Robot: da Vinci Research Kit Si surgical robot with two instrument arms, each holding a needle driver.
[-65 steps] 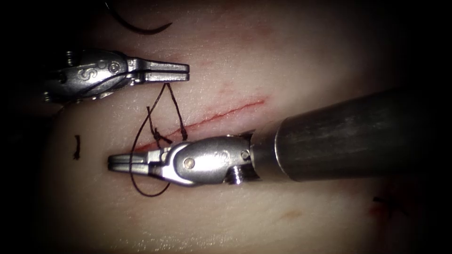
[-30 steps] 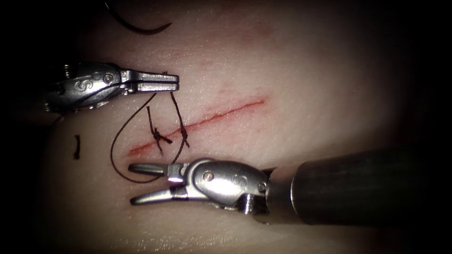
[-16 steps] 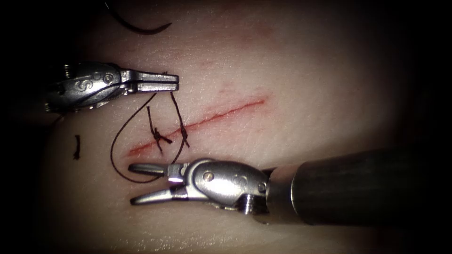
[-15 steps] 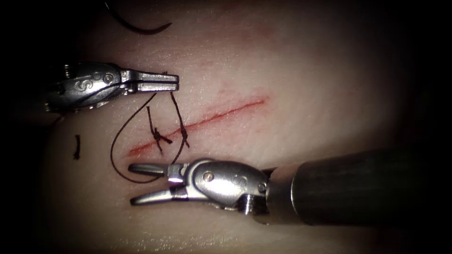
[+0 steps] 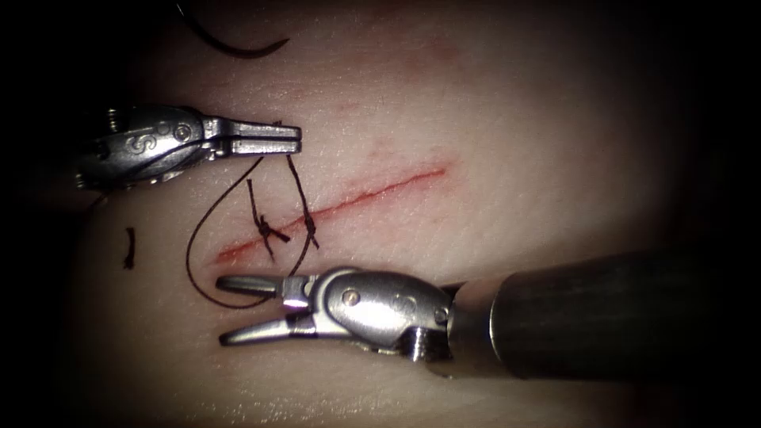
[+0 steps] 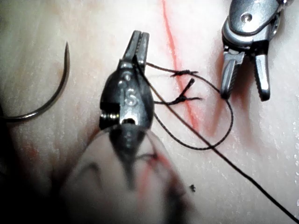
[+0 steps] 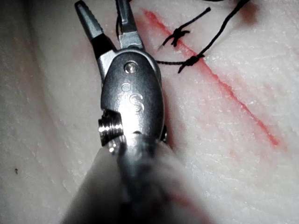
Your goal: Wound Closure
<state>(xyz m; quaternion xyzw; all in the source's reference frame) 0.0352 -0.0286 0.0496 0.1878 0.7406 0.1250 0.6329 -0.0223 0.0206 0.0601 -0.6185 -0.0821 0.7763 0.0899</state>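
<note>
The left tool (image 5: 273,137) clamps the thread (image 5: 297,186) just above the knots on the cut (image 5: 372,194), seemingly for tension, while the right tool (image 5: 238,309), jaws apart below them, holds nothing; the needle (image 6: 51,95) lies free on the tissue (image 5: 515,127) behind the left tool.

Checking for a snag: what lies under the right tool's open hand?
Under the right hand, open, holding nothing: bare pale tissue and a dark thread loop passing its upper jaw. Anything beneath the metal body is hidden.

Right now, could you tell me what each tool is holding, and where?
Left tool grips the thread above the knots; right tool holds nothing; needle lies free on tissue.
</note>
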